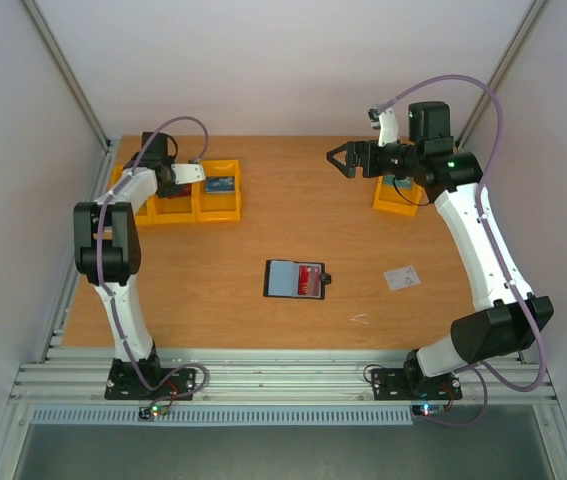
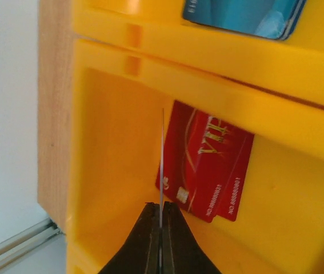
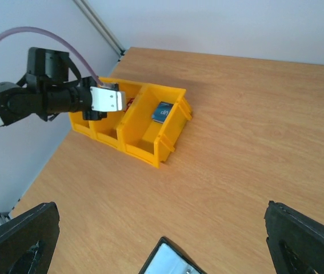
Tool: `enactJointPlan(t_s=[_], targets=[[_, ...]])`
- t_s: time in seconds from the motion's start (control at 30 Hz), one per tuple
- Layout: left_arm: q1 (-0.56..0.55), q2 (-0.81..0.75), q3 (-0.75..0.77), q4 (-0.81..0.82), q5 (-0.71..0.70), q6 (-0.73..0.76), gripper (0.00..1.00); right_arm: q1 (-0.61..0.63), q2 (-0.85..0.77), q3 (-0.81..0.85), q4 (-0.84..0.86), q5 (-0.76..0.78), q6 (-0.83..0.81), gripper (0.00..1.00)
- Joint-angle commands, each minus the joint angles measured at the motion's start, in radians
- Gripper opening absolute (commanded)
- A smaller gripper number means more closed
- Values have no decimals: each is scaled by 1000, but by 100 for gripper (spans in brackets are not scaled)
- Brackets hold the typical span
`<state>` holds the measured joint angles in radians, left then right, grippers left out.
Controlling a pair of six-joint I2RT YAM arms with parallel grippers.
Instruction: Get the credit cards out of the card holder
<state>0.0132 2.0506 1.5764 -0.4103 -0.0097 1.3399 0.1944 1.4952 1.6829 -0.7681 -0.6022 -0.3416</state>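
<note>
Wooden desk (image 1: 213, 320): card holder (image 1: 281, 279) laid open at centre, 4 yellow bins at the back.
3 joined bins (image 1: 218, 213) are set far-left, 1 single bin (image 1: 388, 205) far-right. 2 red cards (image 2: 207, 165) are seen in one left bin, 1 blue card (image 2: 242, 14) in the bin beside it. 1 red card (image 1: 309, 278) is tucked in the holder; 1 whitish card (image 1: 401, 277) is laid on the desk to its right. Left fingers (image 2: 144, 245) are closed on 1 thin card (image 2: 162, 148), seen edge-on; right fingers (image 3: 19, 242) are spread apart, nothing held.

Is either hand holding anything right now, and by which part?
The left hand pinches a whitish card by one edge, above a yellow bin. The right hand is open, holding nothing.
</note>
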Motion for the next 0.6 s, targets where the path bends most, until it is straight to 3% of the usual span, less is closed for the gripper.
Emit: enactJointPlan(t_s=[0.0, 0.13, 0.3, 0.57], targets=[[-1, 52, 35, 35, -31, 63, 0, -9, -12, 3, 20, -31, -7, 99], [0, 72, 40, 57, -23, 97, 1, -10, -15, 0, 17, -36, -8, 98], [1, 84, 52, 66, -10, 99, 35, -10, -26, -1, 12, -41, -16, 98], [1, 38, 34, 107, 7, 117, 63, -10, -36, 7, 0, -49, -19, 99]])
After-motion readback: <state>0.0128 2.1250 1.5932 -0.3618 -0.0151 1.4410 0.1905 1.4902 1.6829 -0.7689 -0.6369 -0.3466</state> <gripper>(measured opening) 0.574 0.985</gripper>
